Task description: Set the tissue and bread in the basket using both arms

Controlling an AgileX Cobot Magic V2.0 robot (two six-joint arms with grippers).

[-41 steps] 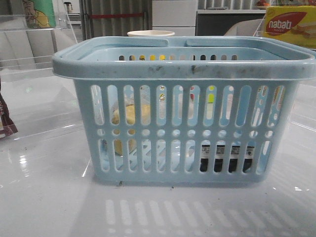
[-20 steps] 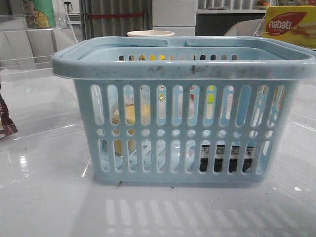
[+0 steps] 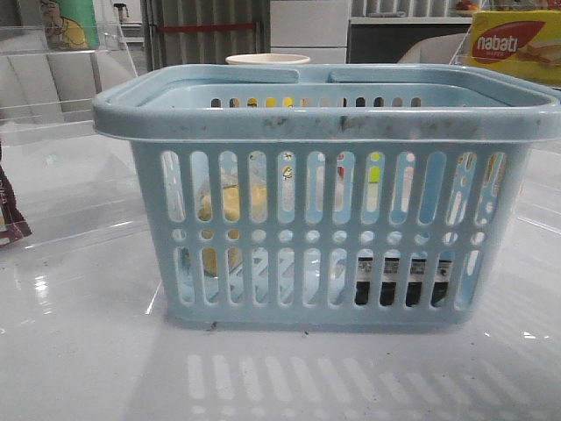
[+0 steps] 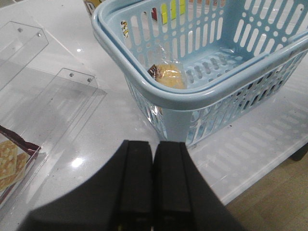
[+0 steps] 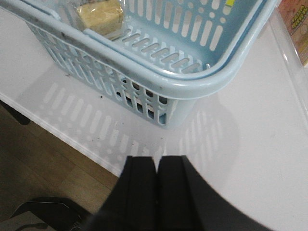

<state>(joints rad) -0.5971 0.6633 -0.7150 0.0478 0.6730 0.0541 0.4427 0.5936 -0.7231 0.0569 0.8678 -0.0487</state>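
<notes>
Basket (image 3: pixel 324 193) set near the tabletop's (image 3: pixel 79 351) front edge, bread (image 4: pixel 168 77) and tissue (image 3: pixel 403 279) lodged inside, left pincer (image 4: pixel 153 154) and right pincer (image 5: pixel 158 166) both closed, held empty off the basket's corners

You were working in a lab-style test room: a glossy white table (image 3: pixel 79 351) with clear acrylic stands (image 4: pixel 53 101), white cabinets (image 3: pixel 308 26) behind, and a nabati box (image 3: pixel 517 46) as props.

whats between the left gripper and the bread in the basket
In the left wrist view: bare white table, then the basket rim and wall; the bread lies inside, beyond the left gripper.
</notes>
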